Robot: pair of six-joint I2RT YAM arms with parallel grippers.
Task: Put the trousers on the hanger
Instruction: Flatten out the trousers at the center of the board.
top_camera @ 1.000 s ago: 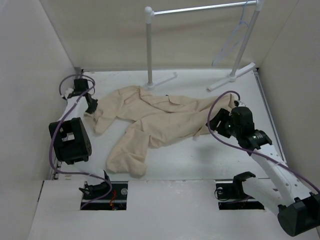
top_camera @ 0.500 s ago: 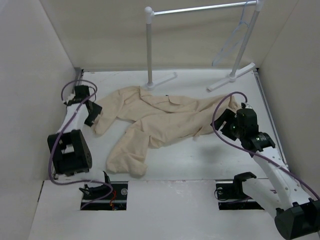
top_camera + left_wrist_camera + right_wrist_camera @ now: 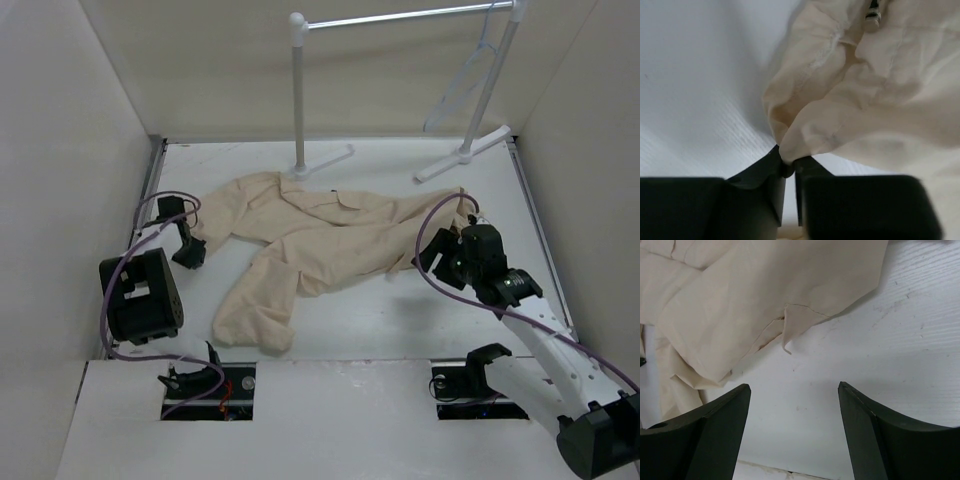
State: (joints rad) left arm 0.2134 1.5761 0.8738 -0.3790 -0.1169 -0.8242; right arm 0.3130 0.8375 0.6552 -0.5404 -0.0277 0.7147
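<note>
One left end effector (image 3: 788, 170) pinches the trousers (image 3: 880, 75) by an edge.

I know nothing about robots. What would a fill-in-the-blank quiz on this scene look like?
The trousers lie spread on the white ___.
The left gripper is ___ on a fold of cloth.
The right gripper is ___, holding nothing.
The hanger hangs on the clothes ___.
Missing: table; shut; open; rack.
</note>
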